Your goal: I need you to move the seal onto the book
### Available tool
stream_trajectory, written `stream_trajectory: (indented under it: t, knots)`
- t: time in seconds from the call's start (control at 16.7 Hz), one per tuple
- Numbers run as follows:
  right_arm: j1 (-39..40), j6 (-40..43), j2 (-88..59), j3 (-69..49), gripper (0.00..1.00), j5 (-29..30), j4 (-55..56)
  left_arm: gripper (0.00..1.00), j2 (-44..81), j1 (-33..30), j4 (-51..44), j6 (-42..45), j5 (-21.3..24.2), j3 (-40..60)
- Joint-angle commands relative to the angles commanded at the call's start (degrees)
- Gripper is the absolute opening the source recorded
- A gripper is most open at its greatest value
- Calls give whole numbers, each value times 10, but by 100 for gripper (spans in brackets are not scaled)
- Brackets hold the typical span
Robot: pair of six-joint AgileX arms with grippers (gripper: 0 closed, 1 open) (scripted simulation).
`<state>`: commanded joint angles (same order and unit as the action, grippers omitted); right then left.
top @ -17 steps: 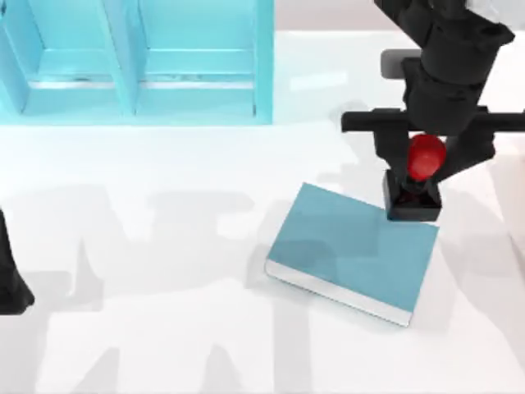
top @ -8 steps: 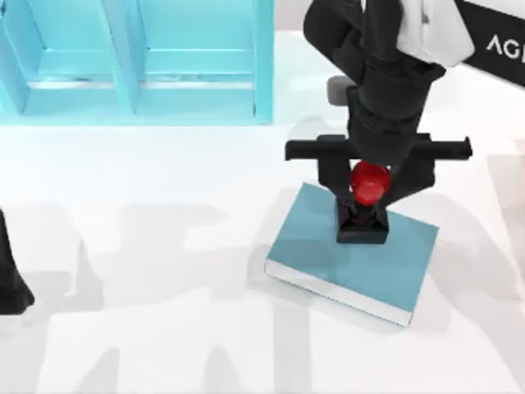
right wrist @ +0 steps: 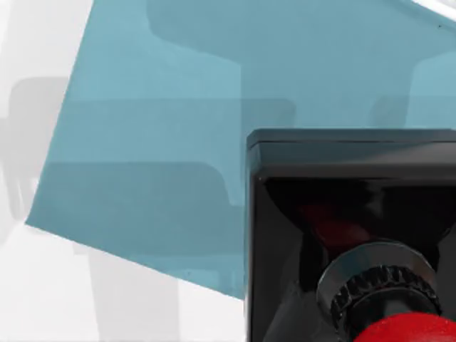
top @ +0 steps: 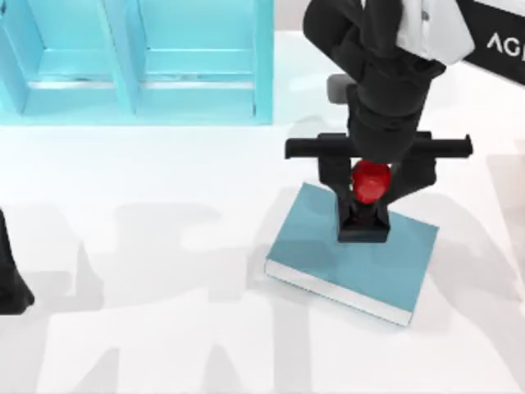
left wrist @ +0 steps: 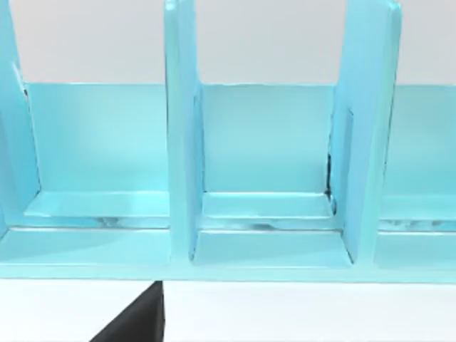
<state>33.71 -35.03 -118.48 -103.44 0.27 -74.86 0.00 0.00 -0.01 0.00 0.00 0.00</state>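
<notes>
The seal [top: 369, 182], a red knob on a black square base, is held upright by my right gripper [top: 370, 195], whose fingers are shut on the knob from both sides. Its base sits over the far middle part of the teal book [top: 353, 267], which lies flat right of the table's centre. I cannot tell whether the base touches the cover. In the right wrist view the seal [right wrist: 349, 221] stands close up against the book's cover [right wrist: 164, 142]. My left arm [top: 10, 283] is parked at the table's left edge.
A large cyan compartment shelf [top: 131, 66] stands along the back left, and its dividers [left wrist: 182, 142] face the left wrist camera. White tabletop [top: 148, 271] stretches open left of and in front of the book.
One second ago the seal hung past the book's far right corner. My right gripper carried it left, over the cover. In the last half second it has barely moved.
</notes>
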Motion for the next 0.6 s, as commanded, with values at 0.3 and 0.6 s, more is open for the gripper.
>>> stream_trajectory:
  t: [0.3,0.6]
  knots:
    - [0,0,0,0,53,0,0,100,0,0,0,0,0,0]
    - [0,0,0,0,90,0,0,100,0,0,0,0,0,0]
